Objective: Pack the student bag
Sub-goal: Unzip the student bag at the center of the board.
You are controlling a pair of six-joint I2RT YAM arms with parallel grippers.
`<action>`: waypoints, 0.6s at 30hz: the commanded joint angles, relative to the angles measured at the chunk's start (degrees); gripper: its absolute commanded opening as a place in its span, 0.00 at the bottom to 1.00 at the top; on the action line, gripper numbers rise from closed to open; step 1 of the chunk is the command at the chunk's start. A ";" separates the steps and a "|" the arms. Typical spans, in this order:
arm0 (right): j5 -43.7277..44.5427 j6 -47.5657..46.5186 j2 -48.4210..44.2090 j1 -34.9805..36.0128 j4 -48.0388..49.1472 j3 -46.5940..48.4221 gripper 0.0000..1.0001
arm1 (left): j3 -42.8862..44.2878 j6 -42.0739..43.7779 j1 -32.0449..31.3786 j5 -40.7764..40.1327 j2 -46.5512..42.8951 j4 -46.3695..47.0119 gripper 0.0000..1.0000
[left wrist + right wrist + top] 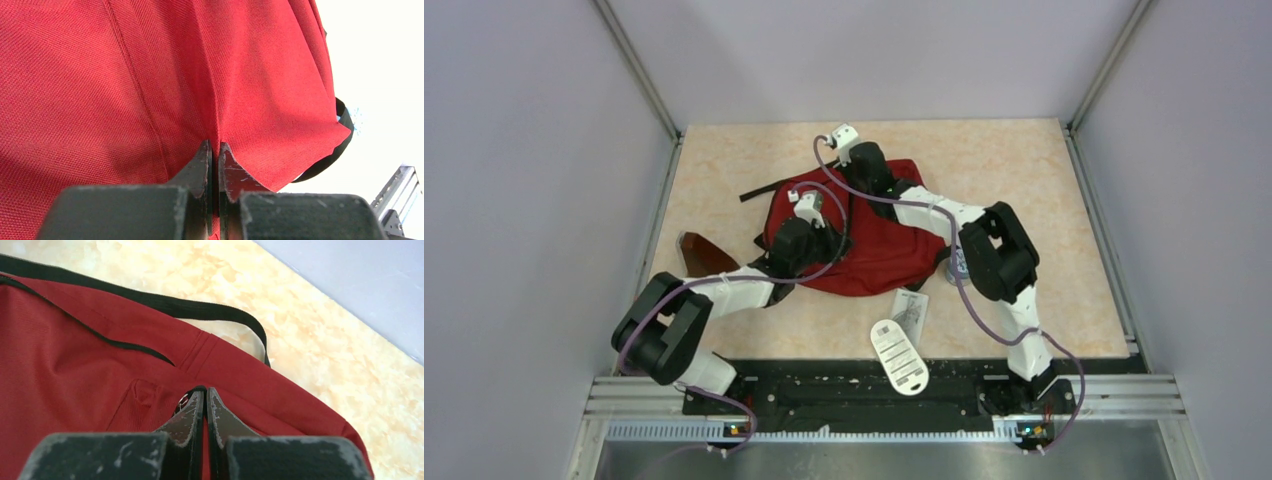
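Lying mid-table (1024,170), the student bag (879,250) is found directly beneath both tools, its long axis set roughly across the table from left to right. The left gripper (213,146) is closed almost fully on a pinched fold of red fabric at the bag's left part. The right gripper (202,390) is closed on the far edge, where a thin black zipper line (120,343) ends. A metal glint is seen beside its tips, but whether the pull itself is caught cannot be told. Unzipping is judged the step in hand, the seam running away from the right gripper.
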 commanded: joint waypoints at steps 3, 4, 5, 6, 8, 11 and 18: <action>0.02 -0.24 1.78 -1.00 1.18 5.14 0.00 | -2.52 -4.15 -2.86 -0.47 -3.72 -2.45 0.00; -0.52 -0.14 1.30 -1.01 0.35 5.12 0.00 | -2.01 -4.19 -2.85 -1.07 -3.76 -3.52 0.00; -0.85 0.02 0.49 -0.91 -0.44 4.87 0.00 | -1.28 -4.06 -2.90 -1.68 -3.86 -4.56 0.00; -1.35 0.21 -0.48 -0.82 -1.36 4.49 0.00 | -0.59 -3.86 -2.87 -2.03 -4.01 -5.55 0.04; -2.15 0.61 -3.23 -0.81 -2.98 3.00 0.17 | 0.90 -3.45 -2.76 -2.76 -4.57 -7.59 0.18; -2.26 2.76 -9.09 -0.80 -4.49 -1.07 0.54 | 3.05 -3.28 -2.75 -4.87 -6.16 -10.91 0.43; -2.40 12.52 -22.03 -0.72 -10.66 -10.19 0.69 | 7.25 -1.16 -0.60 -12.23 -7.92 -15.30 0.65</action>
